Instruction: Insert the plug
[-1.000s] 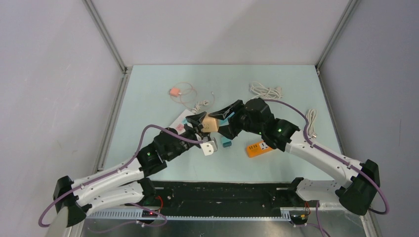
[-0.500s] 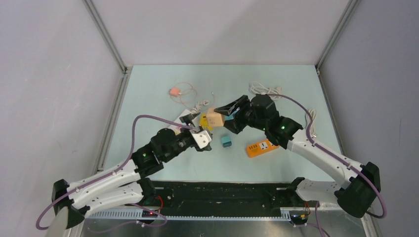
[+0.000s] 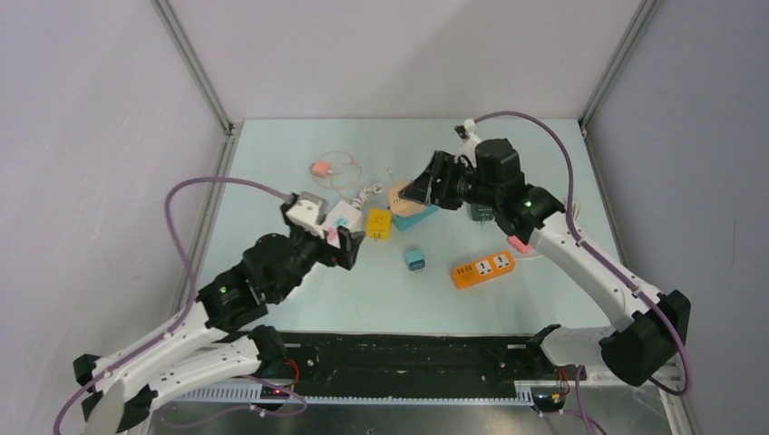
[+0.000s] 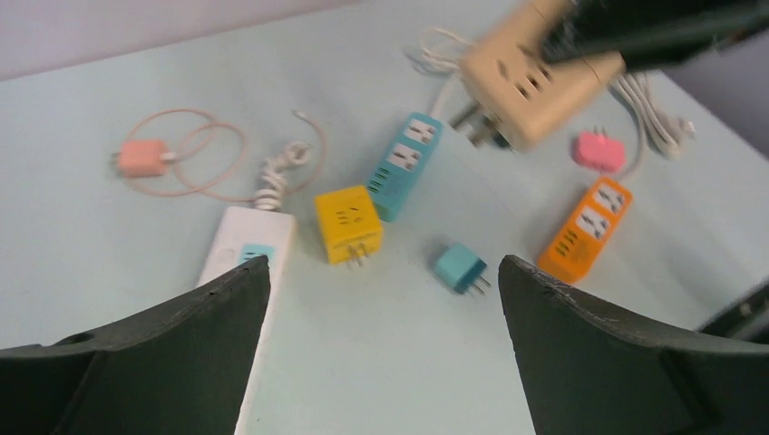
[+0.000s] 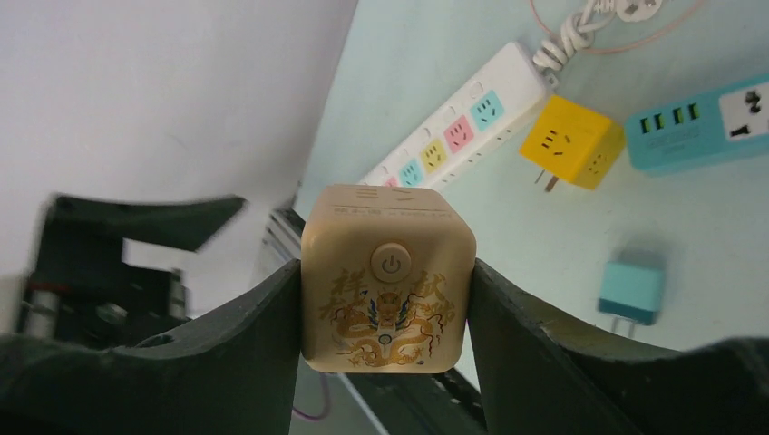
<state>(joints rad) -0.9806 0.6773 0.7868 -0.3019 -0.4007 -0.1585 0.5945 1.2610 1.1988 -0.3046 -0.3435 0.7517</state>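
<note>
Right gripper (image 3: 410, 192) clamped on the beige cube plug (image 5: 388, 245), aloft, probably over the teal strip (image 4: 405, 165); left gripper (image 4: 383, 265) spread wide and empty above the tabletop (image 4: 91, 254).

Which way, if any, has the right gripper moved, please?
Yes: the right gripper, holding the beige adapter, moved farther back, away from the orange power strip.

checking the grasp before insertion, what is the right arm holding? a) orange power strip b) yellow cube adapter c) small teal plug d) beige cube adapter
d, the right jaws are shut on the beige cube adapter, while the yellow cube lies on the table.
</note>
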